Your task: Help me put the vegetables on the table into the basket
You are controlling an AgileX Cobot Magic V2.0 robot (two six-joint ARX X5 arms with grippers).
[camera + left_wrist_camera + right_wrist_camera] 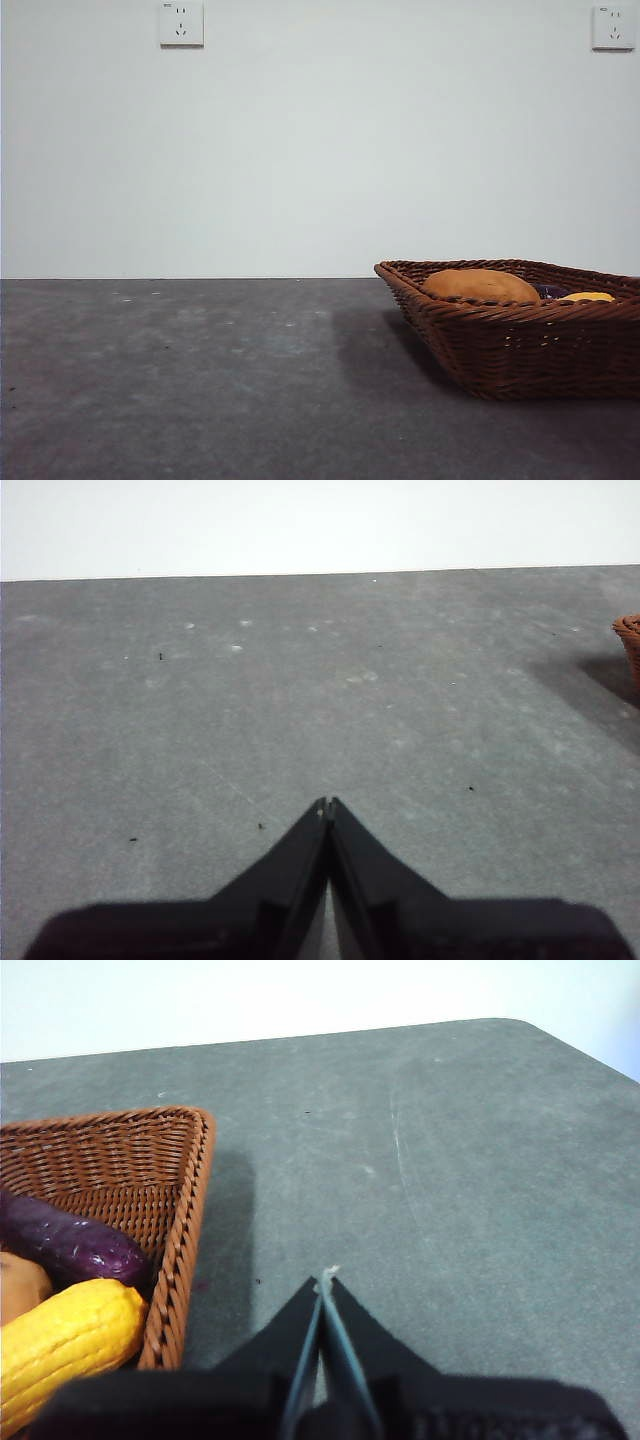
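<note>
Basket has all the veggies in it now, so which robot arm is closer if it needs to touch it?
Right. The right gripper, shut, sits beside the basket; the left gripper sees only its edge far off.

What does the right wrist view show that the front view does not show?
Only the right wrist view shows the right end effector, shut, above the table beside the basket, and a clear view of the eggplant. Only the front view shows two wall sockets. Both show the basket holding the corn, eggplant and tuber.
</note>
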